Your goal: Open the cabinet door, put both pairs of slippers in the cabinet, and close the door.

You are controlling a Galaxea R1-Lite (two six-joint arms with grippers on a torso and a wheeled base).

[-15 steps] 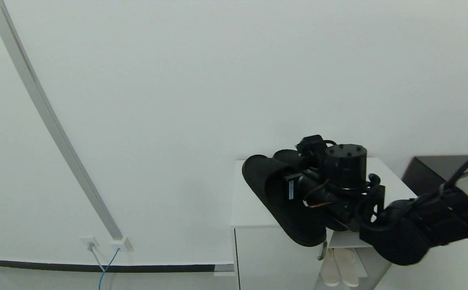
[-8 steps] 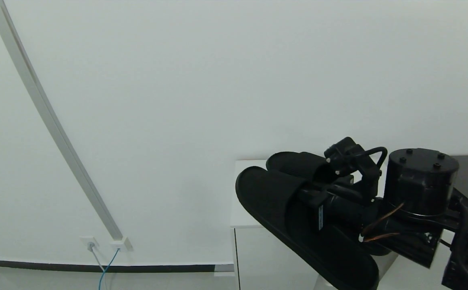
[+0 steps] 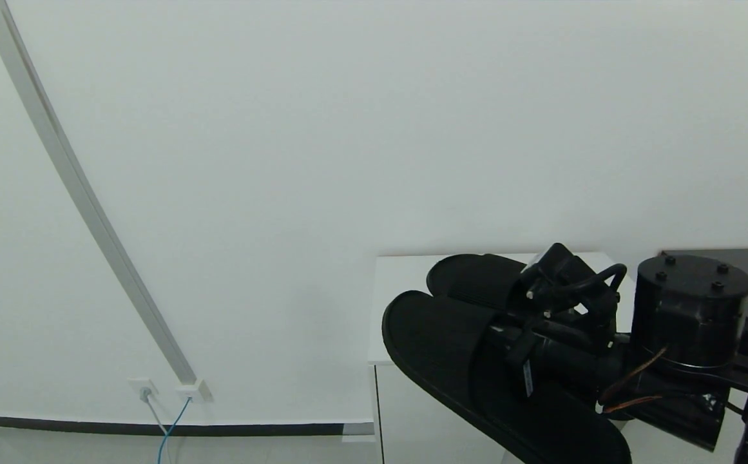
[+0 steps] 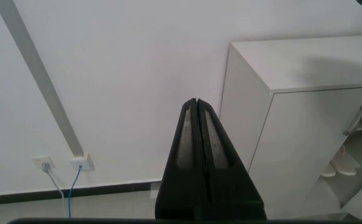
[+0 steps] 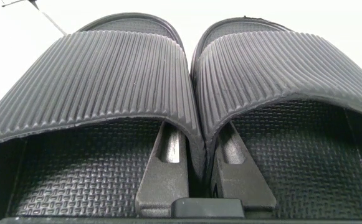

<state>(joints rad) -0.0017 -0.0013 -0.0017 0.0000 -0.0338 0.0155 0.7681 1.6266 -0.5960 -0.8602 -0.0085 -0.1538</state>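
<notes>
A: White wall (image 3: 348, 129) behind; where's the black pair (image 3: 451, 335)?
B: Held up in front of the cabinet (image 3: 399, 309). One finger sits inside each slipper, so the right gripper (image 5: 197, 134) clenches both inner walls and carries them as one. The left gripper (image 4: 197, 109) is pressed closed and empty.

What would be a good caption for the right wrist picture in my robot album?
The right gripper pinches the pair of black slippers together, one finger inside each.

A grey strip (image 3: 84, 193) runs slantwise down the white wall (image 3: 296, 142) to two sockets (image 3: 192, 390) just above the dark skirting (image 3: 251, 428), with a blue cable (image 3: 172, 425) hanging below them
</notes>
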